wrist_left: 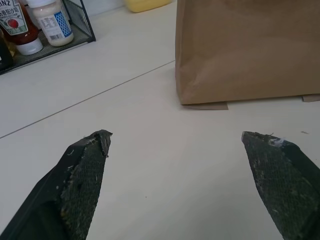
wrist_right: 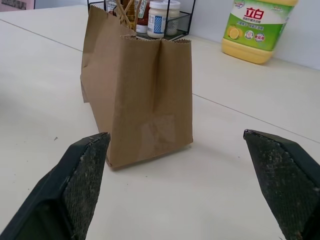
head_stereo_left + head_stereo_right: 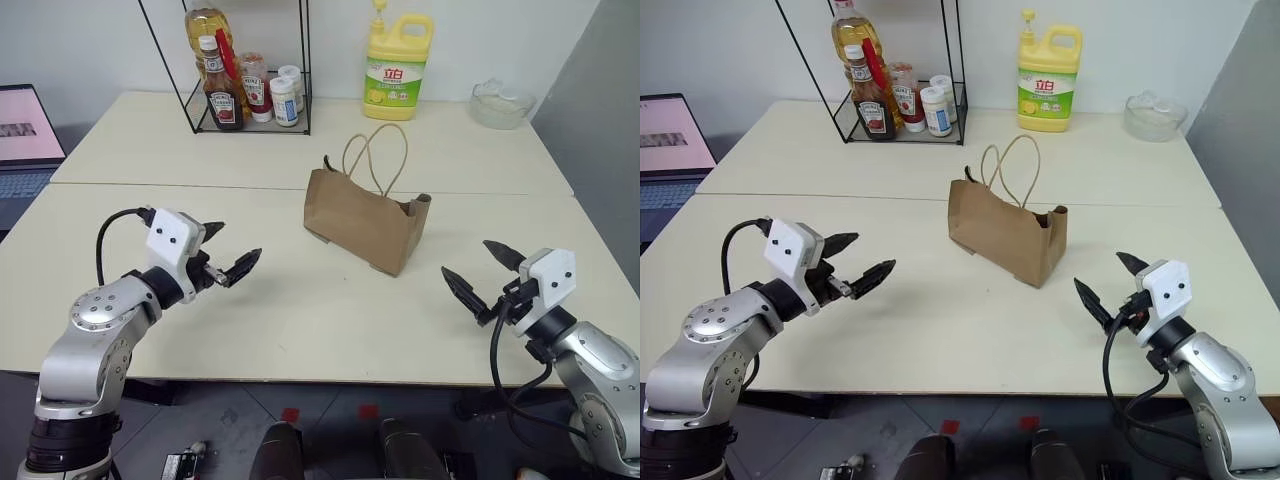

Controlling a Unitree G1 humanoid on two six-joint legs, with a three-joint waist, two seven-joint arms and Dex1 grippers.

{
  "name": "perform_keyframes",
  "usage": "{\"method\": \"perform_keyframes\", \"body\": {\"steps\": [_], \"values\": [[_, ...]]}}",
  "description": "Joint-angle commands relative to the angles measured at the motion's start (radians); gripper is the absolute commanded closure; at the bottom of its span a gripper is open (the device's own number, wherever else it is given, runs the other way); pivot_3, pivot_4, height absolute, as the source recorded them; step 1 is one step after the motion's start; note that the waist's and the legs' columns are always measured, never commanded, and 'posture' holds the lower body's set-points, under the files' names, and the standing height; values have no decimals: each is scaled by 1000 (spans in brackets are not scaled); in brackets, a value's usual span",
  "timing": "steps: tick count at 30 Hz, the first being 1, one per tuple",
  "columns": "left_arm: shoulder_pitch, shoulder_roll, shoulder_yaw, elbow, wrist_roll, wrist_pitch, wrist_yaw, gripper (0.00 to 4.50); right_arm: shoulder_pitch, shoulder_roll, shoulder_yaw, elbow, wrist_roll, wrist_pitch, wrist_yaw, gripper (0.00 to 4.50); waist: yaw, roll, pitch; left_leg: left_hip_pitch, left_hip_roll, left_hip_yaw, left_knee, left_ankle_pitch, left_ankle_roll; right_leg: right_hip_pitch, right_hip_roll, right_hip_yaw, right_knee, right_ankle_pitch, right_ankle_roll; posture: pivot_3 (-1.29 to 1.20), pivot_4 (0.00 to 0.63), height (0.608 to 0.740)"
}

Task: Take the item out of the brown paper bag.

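- The brown paper bag (image 3: pixel 365 222) stands upright near the middle of the table (image 3: pixel 300 320), its two cord handles (image 3: pixel 377 155) looped up above the mouth
- The item is not to be seen – presumably it is inside the bag, which hides whatever it holds
- The left hand (image 3: pixel 222 254) hovers above the table off the bag's left side, fingers spread wide apart and holding nothing
- The right hand (image 3: pixel 480 272) hovers off the bag's right side, fingers likewise wide apart and empty
- Both hands are near the bag but clear of it – neither touches paper or handles
- As I judge it, the task is at its very start: nothing is done, and reaching the bag, getting into its mouth, gripping the item and lifting it out all remain
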Motion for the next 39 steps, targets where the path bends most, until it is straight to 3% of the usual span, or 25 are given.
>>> {"method": "perform_keyframes", "body": {"steps": [1,15,27,36,39], "values": [[-8,3,16,-25,-23,-6,-18,40,-11,-6,-25,-23,16,-3,-6,0,0,0,0,0,0,0,0,0,0,0,0,0,0,0,0,0,150,740],[-32,9,14,-14,-18,4,-16,40,-35,-11,-18,-22,11,22,-13,0,0,0,0,0,0,0,0,0,0,0,0,0,0,0,0,0,150,740],[-91,24,5,14,-62,-46,-136,40,-133,-51,-31,-97,71,141,-30,0,0,0,0,0,0,0,0,0,0,0,0,-1,0,0,0,0,150,740],[-194,24,-11,65,-106,-24,-184,40,-334,-108,-39,-130,187,332,-77,0,0,0,0,-1,0,-2,1,0,0,0,0,-2,0,0,0,0,150,740],[-222,23,-30,84,-101,-26,-201,40,-470,-104,-45,-54,264,446,-110,0,-1,0,0,-2,0,-2,1,0,0,0,0,-2,0,0,0,0,150,740]]}}
